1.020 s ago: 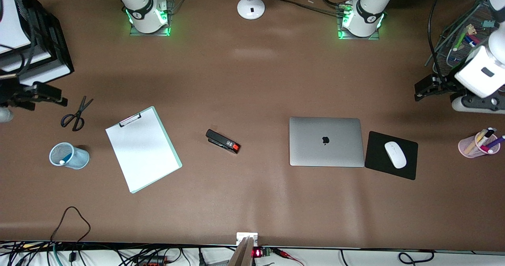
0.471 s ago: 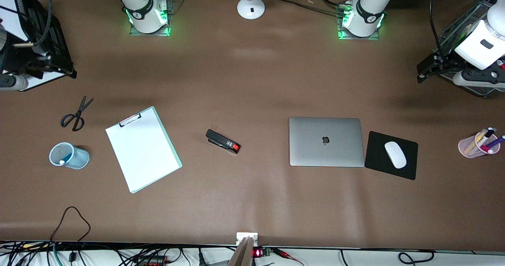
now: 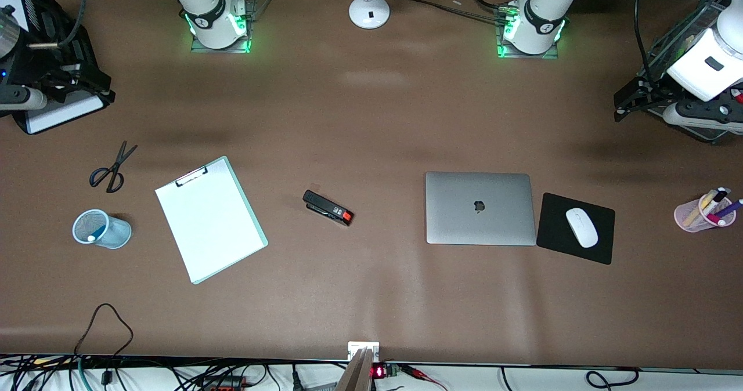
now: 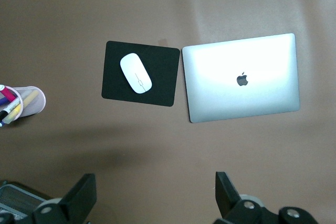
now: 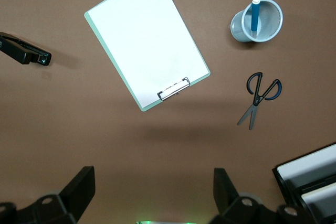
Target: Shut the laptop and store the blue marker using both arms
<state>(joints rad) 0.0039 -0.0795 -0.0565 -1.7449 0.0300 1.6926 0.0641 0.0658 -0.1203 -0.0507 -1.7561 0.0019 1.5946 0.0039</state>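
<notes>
The laptop (image 3: 480, 208) lies shut on the table, silver lid up with its dark apple logo; it also shows in the left wrist view (image 4: 241, 77). The blue marker (image 3: 98, 230) stands in a light-blue mesh cup (image 3: 116, 234) at the right arm's end, its white end up; the right wrist view shows it too (image 5: 255, 17). My left gripper (image 3: 622, 105) (image 4: 155, 190) is open and empty, high over the table's edge at the left arm's end. My right gripper (image 3: 98, 89) (image 5: 152, 187) is open and empty, high over the edge of a black file tray.
A clipboard (image 3: 210, 220) and a black stapler (image 3: 328, 207) lie between cup and laptop, scissors beside the cup. A white mouse (image 3: 581, 227) sits on a black mouse pad (image 3: 601, 249) beside the laptop. A pink pen cup (image 3: 693, 216), the file tray (image 3: 52, 115) and a lamp base (image 3: 369, 11) stand at the edges.
Both grippers have drawn back toward the robots' bases. The laptop, the cup and the marker have not moved.
</notes>
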